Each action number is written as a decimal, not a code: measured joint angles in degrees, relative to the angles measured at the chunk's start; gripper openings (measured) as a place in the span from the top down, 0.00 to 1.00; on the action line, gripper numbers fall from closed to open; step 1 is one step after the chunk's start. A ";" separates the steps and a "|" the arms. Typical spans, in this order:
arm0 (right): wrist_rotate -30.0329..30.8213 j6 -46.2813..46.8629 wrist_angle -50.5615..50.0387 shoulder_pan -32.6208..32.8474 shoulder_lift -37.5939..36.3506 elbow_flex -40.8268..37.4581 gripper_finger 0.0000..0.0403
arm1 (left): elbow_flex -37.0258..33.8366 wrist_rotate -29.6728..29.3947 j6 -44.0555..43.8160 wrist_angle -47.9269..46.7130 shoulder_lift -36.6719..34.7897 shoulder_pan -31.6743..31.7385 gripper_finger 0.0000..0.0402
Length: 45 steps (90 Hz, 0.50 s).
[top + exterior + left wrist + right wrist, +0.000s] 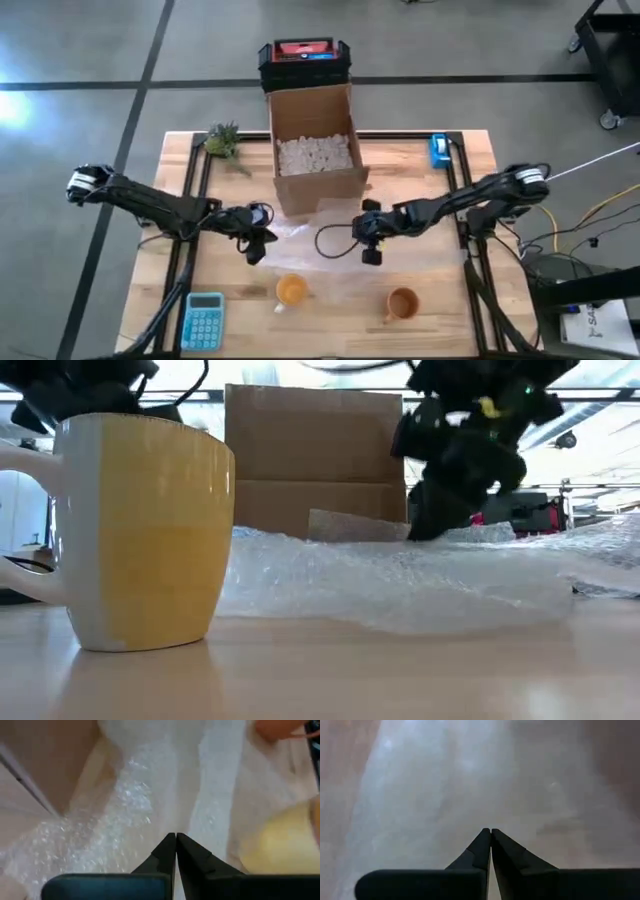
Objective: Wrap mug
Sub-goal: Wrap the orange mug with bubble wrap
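Both grippers have their fingers pressed together with no gap: the left gripper and the right gripper each hang over the sheet of bubble wrap, though whether either pinches it is unclear. The yellow mug stands upright on the wrap's near edge, and the brown mug sits upright on the table just beside it, its handle pointing toward the table's front left corner.
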 joint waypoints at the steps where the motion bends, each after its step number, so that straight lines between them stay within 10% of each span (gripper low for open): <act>1: -0.64 0.03 0.13 0.02 0.30 0.20 1.00 | -0.06 0.00 0.01 0.15 0.27 0.00 1.00; 45: -22.04 3.11 0.84 3.16 0.61 4.82 1.00 | -0.05 -0.97 0.41 2.73 14.36 0.00 1.00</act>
